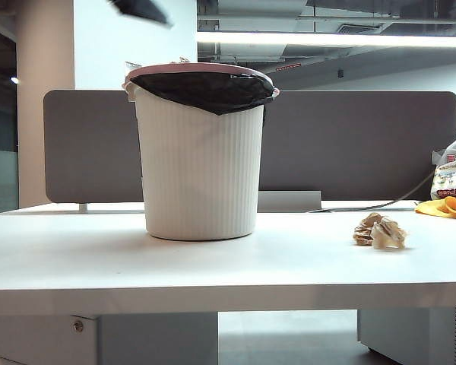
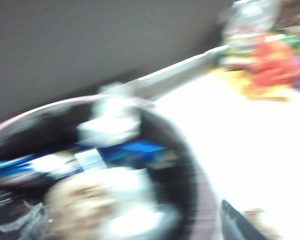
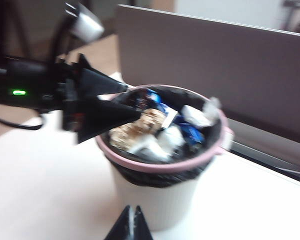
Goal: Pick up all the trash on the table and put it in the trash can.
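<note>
The white ribbed trash can (image 1: 201,167) with its black liner stands on the white table (image 1: 213,270). One crumpled tan ball of trash (image 1: 380,230) lies on the table to its right. My left gripper (image 3: 133,100) hovers open over the can's mouth with nothing between its fingers; only a dark tip (image 1: 140,9) of it shows in the exterior view. A tan ball (image 3: 140,125) lies inside the can (image 3: 155,200) among white and blue scraps. The left wrist view is blurred and looks down into the can (image 2: 40,107). My right gripper (image 3: 130,220) is shut and empty, in front of the can.
A grey partition panel (image 1: 349,144) runs behind the table. A printed white plastic bag (image 1: 450,173) and a yellow-orange cloth (image 1: 444,207) sit at the far right, with a cable running along the back edge.
</note>
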`<state>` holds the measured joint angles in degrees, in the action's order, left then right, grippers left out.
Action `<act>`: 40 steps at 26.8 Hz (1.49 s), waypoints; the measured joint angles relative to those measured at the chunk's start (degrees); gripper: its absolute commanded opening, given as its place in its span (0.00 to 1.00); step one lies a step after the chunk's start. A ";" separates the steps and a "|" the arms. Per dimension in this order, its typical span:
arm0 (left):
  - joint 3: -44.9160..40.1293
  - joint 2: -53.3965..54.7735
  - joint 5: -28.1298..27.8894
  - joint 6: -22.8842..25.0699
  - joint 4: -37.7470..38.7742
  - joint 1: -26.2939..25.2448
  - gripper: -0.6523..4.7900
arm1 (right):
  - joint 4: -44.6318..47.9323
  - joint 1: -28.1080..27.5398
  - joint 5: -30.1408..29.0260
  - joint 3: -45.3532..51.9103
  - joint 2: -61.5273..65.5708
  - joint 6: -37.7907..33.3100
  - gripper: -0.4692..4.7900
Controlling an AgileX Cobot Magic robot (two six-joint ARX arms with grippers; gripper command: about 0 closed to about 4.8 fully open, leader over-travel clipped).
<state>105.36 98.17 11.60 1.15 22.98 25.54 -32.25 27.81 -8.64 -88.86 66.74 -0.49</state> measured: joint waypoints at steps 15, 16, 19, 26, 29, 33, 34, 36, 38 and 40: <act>0.09 9.66 -0.28 -0.83 -4.00 16.20 1.00 | -17.64 -0.11 14.75 0.33 -12.63 0.33 0.09; 0.04 11.41 -0.31 -1.03 -3.98 16.44 1.00 | -18.03 -0.20 15.69 0.33 -13.46 0.00 0.09; 0.02 15.76 -0.24 -2.03 -4.98 17.40 1.00 | -20.87 -1.53 18.12 0.28 -15.61 -0.35 0.09; 0.04 25.57 0.22 -4.87 -10.49 19.71 1.00 | -26.51 -2.54 17.40 5.66 -18.05 -3.45 0.09; 0.02 28.35 0.90 -5.33 -10.38 20.04 1.00 | -27.76 -2.54 16.35 7.19 -18.40 -5.33 0.09; 0.02 31.06 1.14 -8.41 -13.33 20.50 1.00 | -28.68 -2.56 14.53 9.75 -18.47 -5.88 0.09; 0.02 31.65 1.20 -9.05 -14.97 20.70 1.00 | -28.87 -2.56 13.94 10.51 -18.58 -5.92 0.09; 0.02 32.57 1.29 -9.81 -18.32 21.05 1.00 | -29.16 -2.56 13.07 11.47 -18.80 -6.16 0.09; 0.04 33.31 1.29 -10.01 -20.98 21.24 1.00 | -28.98 -2.54 12.44 11.98 -18.99 -6.38 0.09; 0.04 33.90 1.29 -10.03 -23.10 21.44 1.00 | -28.98 -2.54 11.87 12.28 -19.06 -6.54 0.09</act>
<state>105.41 132.07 12.88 -8.88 -0.12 46.98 -61.23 25.28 3.22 -76.58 47.68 -7.03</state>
